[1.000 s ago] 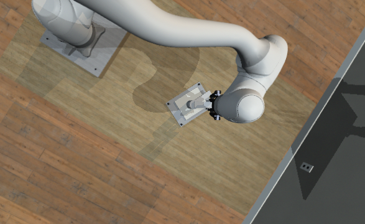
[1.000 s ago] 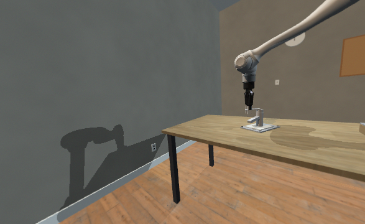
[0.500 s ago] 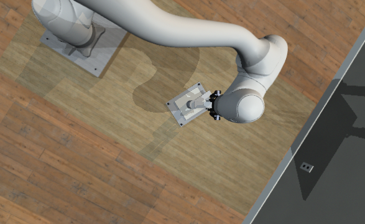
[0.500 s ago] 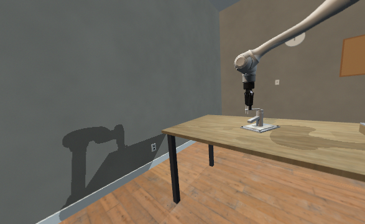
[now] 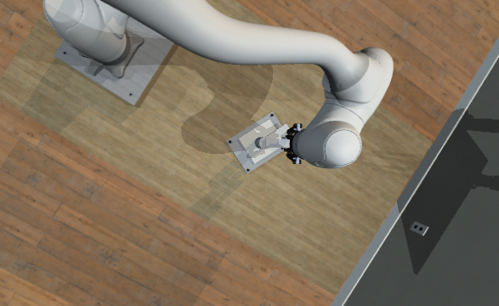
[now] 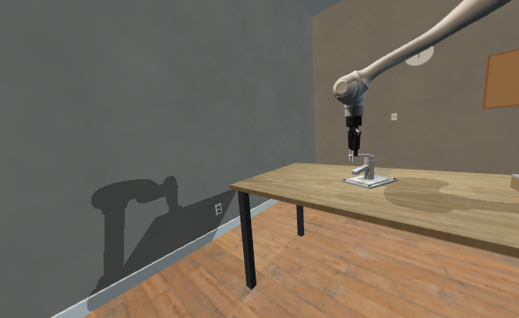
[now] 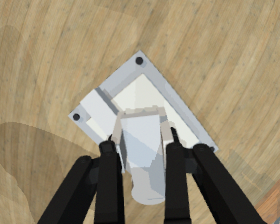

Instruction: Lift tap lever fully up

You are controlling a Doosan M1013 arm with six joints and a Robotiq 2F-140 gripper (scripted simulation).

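The tap [image 6: 368,167] [image 5: 258,142] is a small grey metal fixture on a square base plate near the table's far corner. Its flat lever [image 7: 144,143] points out level from the top of the tap body. My gripper [image 7: 142,120] hangs straight down over it and is shut on the lever, one black finger on each side. In the side view the gripper's fingertips [image 6: 353,155] sit at the lever's free end, level with the tap's top. The spout [image 6: 358,170] sticks out lower down, under the lever.
The arm's base plate [image 5: 109,64] is bolted to the far end of the wooden table [image 6: 418,194]. A grey wall [image 6: 131,110] runs close behind the table edge next to the tap.
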